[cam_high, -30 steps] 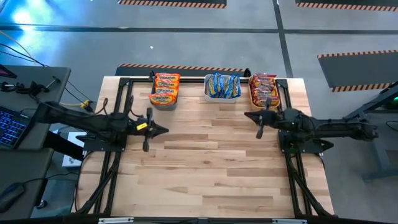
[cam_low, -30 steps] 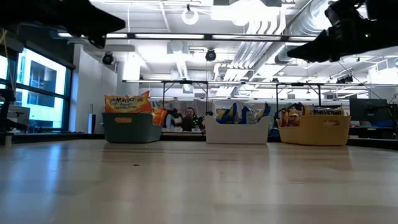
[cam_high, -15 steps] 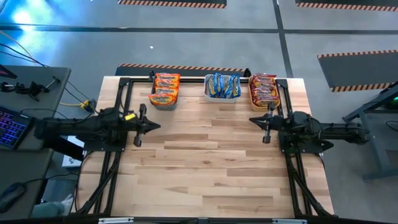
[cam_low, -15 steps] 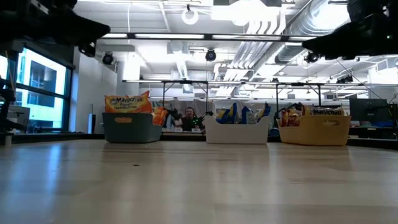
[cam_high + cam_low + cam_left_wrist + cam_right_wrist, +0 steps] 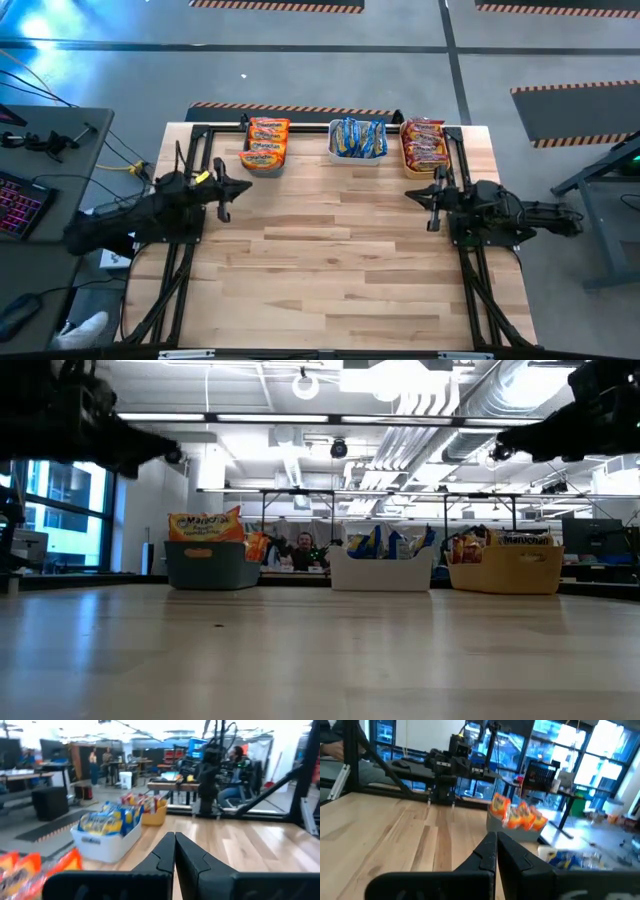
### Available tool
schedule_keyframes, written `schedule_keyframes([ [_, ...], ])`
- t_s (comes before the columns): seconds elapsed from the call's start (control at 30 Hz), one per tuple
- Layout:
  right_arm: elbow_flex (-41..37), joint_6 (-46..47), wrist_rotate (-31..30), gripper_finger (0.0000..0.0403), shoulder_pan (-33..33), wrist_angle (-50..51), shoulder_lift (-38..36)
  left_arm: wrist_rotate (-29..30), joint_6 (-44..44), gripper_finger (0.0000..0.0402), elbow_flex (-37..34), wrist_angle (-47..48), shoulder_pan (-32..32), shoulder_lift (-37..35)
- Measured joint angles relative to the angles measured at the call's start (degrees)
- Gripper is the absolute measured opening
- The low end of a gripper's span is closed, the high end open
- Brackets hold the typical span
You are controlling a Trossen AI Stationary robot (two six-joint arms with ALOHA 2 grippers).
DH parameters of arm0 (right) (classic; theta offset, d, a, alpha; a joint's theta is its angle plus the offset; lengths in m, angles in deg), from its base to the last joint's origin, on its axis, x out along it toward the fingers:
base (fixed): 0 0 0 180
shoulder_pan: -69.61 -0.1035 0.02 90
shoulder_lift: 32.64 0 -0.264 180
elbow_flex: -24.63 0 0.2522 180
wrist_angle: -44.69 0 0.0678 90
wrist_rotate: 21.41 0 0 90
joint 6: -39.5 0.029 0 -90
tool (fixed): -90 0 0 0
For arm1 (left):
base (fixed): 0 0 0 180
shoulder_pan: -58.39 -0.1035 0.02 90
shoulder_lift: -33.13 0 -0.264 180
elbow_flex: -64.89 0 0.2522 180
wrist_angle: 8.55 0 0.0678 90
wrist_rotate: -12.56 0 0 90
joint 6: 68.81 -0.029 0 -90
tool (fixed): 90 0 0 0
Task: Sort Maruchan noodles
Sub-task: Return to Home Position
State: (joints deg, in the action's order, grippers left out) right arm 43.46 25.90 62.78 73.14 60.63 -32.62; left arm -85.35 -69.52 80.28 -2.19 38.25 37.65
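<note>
Status: sort looks finished. Every one of the Maruchan noodles I can see sits in a bin along the far edge of the worktop (image 5: 340,270).
- blue packs (image 5: 358,137) are in the white bin (image 5: 380,574)
- orange packs (image 5: 265,143) are in the teal bin (image 5: 212,568), just left of the white bin
- red packs (image 5: 426,143) are in the yellow bin (image 5: 505,575), just right of the white bin

One colour per bin as far as the high view shows; can't check the lower layers. No loose pack on the boards in front of the white bin in any view.

Left claw (image 5: 222,192): clenched and empty, fingertips meeting in its wrist view. It sits in front of and well left of the white bin, near the side edge.
Right claw (image 5: 432,195): also clenched on nothing. It sits in front of and right of the white bin, near the yellow bin's front wall.
Low view shows both arms up high, above the bin tops.

What's left, my read: only parking the arms.

Room: the boards in front of the white bin are open right across, nothing to snag.

Watch points:
- right claw is close to the yellow bin, so back away from it before dropping
- black frame struts (image 5: 478,290) run along both side edges under the arms
- bins sit hard against the far edge, so there is little margin for a nudge that way
</note>
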Motion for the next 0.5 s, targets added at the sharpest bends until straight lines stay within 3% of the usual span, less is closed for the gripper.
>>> schedule_keyframes([
  [0.13, -3.30, 2.96, -0.41, 0.0000, 1.16, -0.48, -0.03, -1.88, 2.49, 0.0000, -0.75, 5.73, -3.35, -4.46],
  [0.3, -4.51, 4.17, 1.11, 0.0000, 2.71, -3.97, 0.63, -7.48, 2.64, 0.0000, 0.35, 6.35, -6.04, -4.38],
  [0.5, -4.51, 3.84, -1.23, 0.0000, 3.64, -4.20, 0.31, -5.23, 1.63, 0.0000, -0.96, 4.56, -8.59, -4.35],
])
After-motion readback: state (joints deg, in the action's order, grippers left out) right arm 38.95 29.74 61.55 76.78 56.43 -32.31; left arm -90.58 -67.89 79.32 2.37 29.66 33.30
